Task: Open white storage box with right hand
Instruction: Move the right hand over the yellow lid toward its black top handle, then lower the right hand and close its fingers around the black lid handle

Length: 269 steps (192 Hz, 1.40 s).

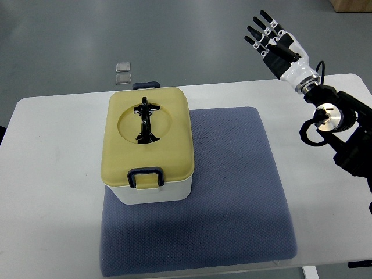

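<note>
One latch (145,176) faces the table's near edge — the white storage box (149,152) sits lid-up on the mat's (232,197) left part. The right hand (272,39), fingers spread and empty (past the far-right corner), should descend there first — probably.

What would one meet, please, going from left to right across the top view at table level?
White plastic storage box with yellow lid → bare part of the blue-grey fabric mat → right hand, fingers spread, raised beyond the table's far right corner.

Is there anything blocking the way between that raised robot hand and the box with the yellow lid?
Nothing visible. Only bare white table and blue-grey mat lie between the open right hand and the white storage box.
</note>
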Motion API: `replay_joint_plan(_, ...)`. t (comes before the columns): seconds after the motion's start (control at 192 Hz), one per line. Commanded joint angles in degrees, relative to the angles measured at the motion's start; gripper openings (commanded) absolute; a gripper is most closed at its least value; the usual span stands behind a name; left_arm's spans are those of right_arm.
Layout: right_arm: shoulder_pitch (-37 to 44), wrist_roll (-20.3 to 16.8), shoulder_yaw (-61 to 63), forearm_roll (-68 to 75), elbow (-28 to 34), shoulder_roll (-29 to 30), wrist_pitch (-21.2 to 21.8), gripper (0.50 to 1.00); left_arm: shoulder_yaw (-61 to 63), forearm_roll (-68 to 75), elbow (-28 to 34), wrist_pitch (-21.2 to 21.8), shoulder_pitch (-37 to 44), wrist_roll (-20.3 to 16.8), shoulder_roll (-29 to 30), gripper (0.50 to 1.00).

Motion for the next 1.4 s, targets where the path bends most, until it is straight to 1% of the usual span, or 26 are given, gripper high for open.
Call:
replay_joint_plan(0.0, 4.24, -0.08, -1.37, -11.79, 0.13, -1.55, 2.09, 0.93, 0.09, 0.0, 0.08, -0.01, 0.0, 0.05, 0.0, 1.0)
replay_joint_plan(0.042, 6.71, 0.0, -3.3, -19.96, 0.4, -2.34, 3.23, 0.93, 0.09, 0.0, 0.08, -0.01, 0.0, 0.05, 0.0, 1.0)
replay_joint_plan(0.052, 6.71, 0.0, -3.3, -19.97, 0.4, -2.34, 3.23, 0.93, 0.09, 0.0, 0.08, -0.01, 0.0, 0.05, 0.0, 1.0)
replay_joint_plan(0.14, 10.92, 0.09, -6.9, -34.99, 2.5, -4.18, 3.85, 0.93, 0.09, 0.0, -0.01, -0.01, -0.08, 0.05, 0.0, 1.0)
replay_joint_plan(0.192, 10.93, 0.09, -6.91, -35.0, 2.51, -4.19, 3.85, 0.93, 0.09, 0.0, -0.01, -0.01, -0.08, 0.05, 0.0, 1.0)
replay_joint_plan(0.198, 12.41, 0.35, -8.39, -42.49, 4.77, -5.75, 3.85, 0.93, 0.09, 0.0, -0.1, -0.01, -0.08, 0.05, 0.0, 1.0)
replay_joint_plan(0.218, 13.04, 0.44, -8.84, -45.36, 6.1, -6.38, 3.93, 0.93, 0.09, 0.0, -0.19, -0.01, 0.0, 0.05, 0.0, 1.0)
replay_joint_plan(0.239, 13.3, 0.53, -8.93, -46.6, 6.81, -6.73, 4.02, 0.93, 0.09, 0.0, -0.19, -0.01, 0.0, 0.05, 0.0, 1.0)
replay_joint_plan(0.317, 14.53, 0.88, -10.16, -55.21, 13.13, -9.02, 4.46, 0.93, 0.0, 0.0, -0.27, -0.01, 0.0, 0.05, 0.0, 1.0)
replay_joint_plan(0.328, 14.53, 0.88, -10.16, -55.22, 13.14, -9.02, 4.46, 0.93, 0.0, 0.0, -0.27, -0.01, 0.0, 0.05, 0.0, 1.0)
replay_joint_plan(0.395, 15.41, 2.73, -11.65, -62.41, 18.15, -10.51, 4.11, 0.93, 0.09, 0.0, -0.27, -0.01, 0.0, 0.05, 0.0, 1.0)
replay_joint_plan(0.468, 16.55, 4.49, -13.59, -68.84, 20.96, -11.04, 3.67, 0.93, 0.09, 0.0, -0.27, -0.01, -0.08, 0.05, 0.0, 1.0)
replay_joint_plan(0.494, 17.26, 5.1, -14.55, -70.86, 21.67, -10.95, 2.8, 0.93, 0.09, 0.0, -0.27, -0.01, -0.08, 0.05, 0.0, 1.0)
replay_joint_plan(0.541, 18.31, 5.45, -16.14, -71.92, 22.02, -10.78, 0.6, 0.93, 0.09, 0.0, -0.27, -0.01, 0.0, 0.05, 0.0, 1.0)
replay_joint_plan(0.588, 19.45, 5.45, -18.85, -72.27, 22.02, -10.6, -3.26, 0.93, 0.09, 0.0, -0.27, -0.01, -0.08, 0.05, 0.0, 1.0)
replay_joint_plan(0.609, 19.72, 5.54, -19.47, -72.36, 22.02, -10.6, -3.89, 0.93, 0.0, 0.0, -0.19, -0.01, -0.08, -0.03, 0.0, 1.0)
replay_joint_plan(0.635, 20.77, 5.54, -21.23, -72.88, 22.02, -10.43, -5.99, 0.93, 0.0, 0.0, -0.19, -0.01, -0.08, 0.05, 0.0, 1.0)
replay_joint_plan(0.733, 22.71, 5.63, -25.62, -73.76, 21.93, -9.9, -11.71, 0.93, 0.0, 0.0, -0.27, -0.01, -0.08, 0.05, 0.0, 1.0)
replay_joint_plan(0.827, 22.71, 5.63, -27.12, -73.85, 21.93, -8.84, -13.38, 0.93, 0.09, 0.0, -0.19, -0.01, -0.08, -0.03, 0.0, 1.0)
replay_joint_plan(0.952, 22.27, 5.54, -28.0, -73.85, 21.93, -8.14, -13.91, 0.928, 0.0, 0.0, -0.1, -0.01, -0.08, 0.05, 0.0, 1.0)
replay_joint_plan(1.144, 21.21, 5.28, -29.23, -73.94, 21.4, -6.12, -18.12, 0.926, 0.09, 0.0, 0.08, -0.01, -0.08, 0.05, 0.0, 1.0)
replay_joint_plan(1.394, 19.54, 5.28, -29.76, -73.94, 21.32, -4.71, -20.41, 0.924, 0.09, 0.0, 0.08, -0.01, -0.08, -0.03, 0.0, 1.0)
